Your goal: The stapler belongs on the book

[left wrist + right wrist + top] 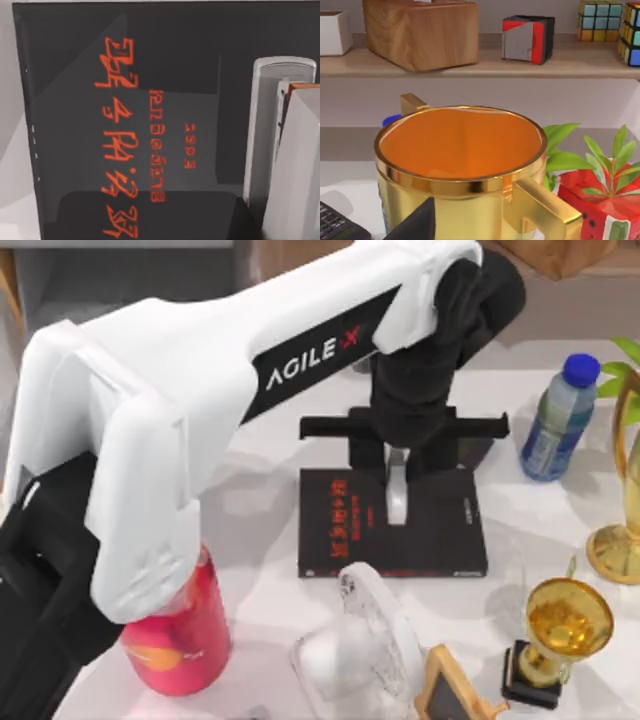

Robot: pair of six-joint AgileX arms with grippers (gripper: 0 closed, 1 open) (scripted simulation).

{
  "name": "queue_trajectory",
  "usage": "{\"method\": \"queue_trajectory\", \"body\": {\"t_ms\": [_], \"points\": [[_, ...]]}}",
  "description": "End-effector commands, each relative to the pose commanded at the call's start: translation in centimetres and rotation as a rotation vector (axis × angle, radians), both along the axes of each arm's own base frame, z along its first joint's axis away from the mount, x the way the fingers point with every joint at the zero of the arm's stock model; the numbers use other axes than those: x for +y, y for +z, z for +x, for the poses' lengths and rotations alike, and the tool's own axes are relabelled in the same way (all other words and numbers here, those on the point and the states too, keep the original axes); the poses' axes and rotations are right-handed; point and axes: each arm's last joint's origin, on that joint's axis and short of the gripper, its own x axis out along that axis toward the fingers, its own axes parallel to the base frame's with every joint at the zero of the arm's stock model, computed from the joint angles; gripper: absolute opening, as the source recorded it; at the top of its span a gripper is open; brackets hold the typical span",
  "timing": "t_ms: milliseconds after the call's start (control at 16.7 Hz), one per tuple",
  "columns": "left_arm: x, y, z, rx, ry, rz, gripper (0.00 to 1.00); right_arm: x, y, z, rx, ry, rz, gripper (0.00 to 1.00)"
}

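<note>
From above, the left arm reaches across the worktop and its pincer [398,462] hangs over the far edge of the book [392,523], which lies near the worktop's middle. The stapler [397,490] stands out white on the black cover, its far end up between the fingers; whether they grip it I cannot tell. From the left wrist, the stapler [270,130] lies on the book [125,100] beside the red lettering. From the right wrist, a gold cup [460,165] looms close.
</note>
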Motion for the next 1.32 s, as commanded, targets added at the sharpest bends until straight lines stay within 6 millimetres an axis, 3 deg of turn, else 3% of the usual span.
{"method": "queue_trajectory", "body": {"t_ms": [600, 840, 1320], "points": [[-0.1, -2.9, 0.2, 0.000, 0.000, 0.000, 0.00, 0.0, 0.0, 0.0, 0.000, 0.000, 0.000, 1.00], [0.0, -3.0, 0.2, 0.001, 0.000, 0.000, 0.00, 0.0, 0.0, 0.0, 0.000, 0.000, 0.000, 1.00], [0.0, -3.0, 0.2, 0.001, 0.000, 0.000, 0.60, 0.0, 0.0, 0.0, 0.000, 0.000, 0.000, 1.00]]}}
